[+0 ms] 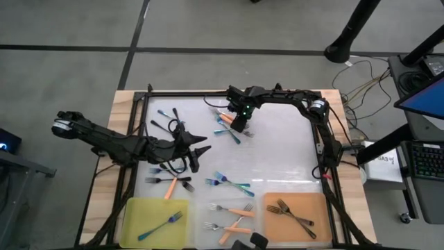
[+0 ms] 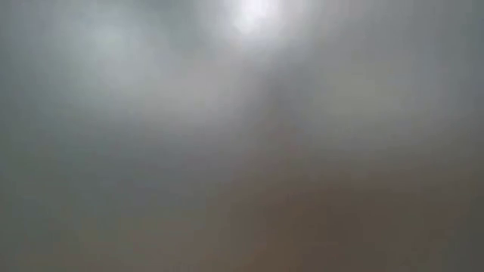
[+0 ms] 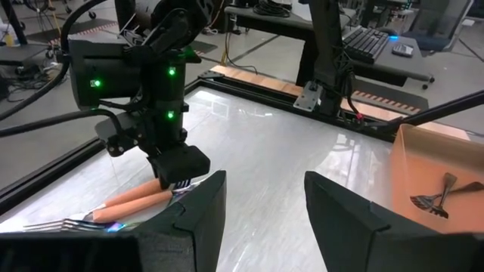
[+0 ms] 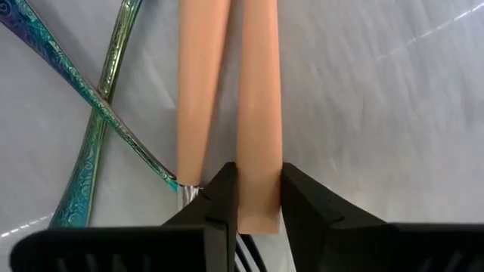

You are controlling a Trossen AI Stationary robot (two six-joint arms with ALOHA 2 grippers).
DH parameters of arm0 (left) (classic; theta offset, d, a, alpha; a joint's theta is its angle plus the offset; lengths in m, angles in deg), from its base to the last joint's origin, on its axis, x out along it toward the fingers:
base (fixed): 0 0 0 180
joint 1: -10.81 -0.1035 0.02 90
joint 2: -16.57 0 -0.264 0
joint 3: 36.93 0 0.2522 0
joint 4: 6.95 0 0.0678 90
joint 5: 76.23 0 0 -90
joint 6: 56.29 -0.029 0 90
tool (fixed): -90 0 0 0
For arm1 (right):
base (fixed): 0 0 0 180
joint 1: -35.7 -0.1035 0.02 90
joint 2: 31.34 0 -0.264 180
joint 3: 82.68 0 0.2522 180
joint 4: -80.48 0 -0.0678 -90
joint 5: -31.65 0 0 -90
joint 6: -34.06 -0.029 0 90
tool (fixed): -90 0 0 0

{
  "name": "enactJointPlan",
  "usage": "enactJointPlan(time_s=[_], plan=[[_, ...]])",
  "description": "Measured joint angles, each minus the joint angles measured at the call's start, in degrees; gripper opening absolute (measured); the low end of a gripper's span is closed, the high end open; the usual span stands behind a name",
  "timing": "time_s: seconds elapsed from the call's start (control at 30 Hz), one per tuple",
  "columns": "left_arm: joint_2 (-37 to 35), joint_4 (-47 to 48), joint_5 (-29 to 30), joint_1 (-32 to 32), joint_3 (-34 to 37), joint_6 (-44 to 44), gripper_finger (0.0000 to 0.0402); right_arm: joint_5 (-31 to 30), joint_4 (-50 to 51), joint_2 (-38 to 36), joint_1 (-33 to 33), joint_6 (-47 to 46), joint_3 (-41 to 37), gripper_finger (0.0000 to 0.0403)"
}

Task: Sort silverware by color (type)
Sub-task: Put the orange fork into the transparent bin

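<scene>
Orange-handled fork (image 4: 257, 113) is pinched at handle end by right gripper (image 4: 255, 198) at table's far middle, a 2nd orange fork (image 4: 200, 91) touching beside it, teal forks (image 4: 91, 121) crossed nearby. Left gripper (image 3: 261, 215) is held spread, empty, over mid-left pile. Sorted so far: 1 teal in yellow tray (image 1: 139, 208), approx. 3 orange in clear tray (image 1: 215, 221), 2 dark in orange tray (image 1: 316, 208). Most forks are left loose.

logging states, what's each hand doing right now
left hand: open, holding nothing
right hand: closing around an orange fork handle
</scene>
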Motion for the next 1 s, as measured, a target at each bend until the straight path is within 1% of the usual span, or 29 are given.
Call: enactJointPlan(time_s=[0.23, 0.33, 0.5, 0.57, 0.73, 0.83, 0.9, 0.97, 1.0], plan=[[0.0, -0.1, 0.1, 0.0, 0.0, 0.3, 0.016, 0.0, 1.8, -2.2, 0.0, 0.4, 3.6, 0.0064], [0.0, -0.2, 2.0, 0.0, 0.0, 0.3, 0.016, -0.2, 2.7, -2.4, 0.1, 0.6, 6.3, 0.0064], [0.0, 0.0, 2.6, 0.0, 0.0, 0.4, 0.016, -1.6, 4.5, -4.0, 0.1, 1.3, 10.8, 0.0064], [0.0, 1.1, 5.3, 0.0, 0.0, 1.5, 0.016, -1.7, 4.9, -5.1, 0.0, 1.1, 11.8, 0.0064], [0.2, 3.4, 17.3, 0.0, 1.4, 6.1, 0.016, -2.6, 3.8, -9.8, -1.8, 1.1, 14.0, 0.0064], [0.1, 1.5, 21.8, -0.2, 2.9, 5.7, 0.016, -7.2, 1.7, -13.2, -4.1, 1.8, 13.8, 0.0064], [0.2, -0.2, 23.8, -0.7, 4.0, 4.9, 0.016, -11.6, 0.5, -15.2, -6.3, 2.7, 13.2, 0.0064], [0.6, -4.4, 25.5, -1.6, 5.1, 2.7, 0.016, -15.9, -1.2, -17.2, -8.7, 3.8, 12.4, 0.0064], [0.8, -7.9, 25.9, -2.1, 5.9, 0.1, 0.016, -18.1, -2.2, -18.1, -10.0, 4.6, 11.8, 0.0064]])
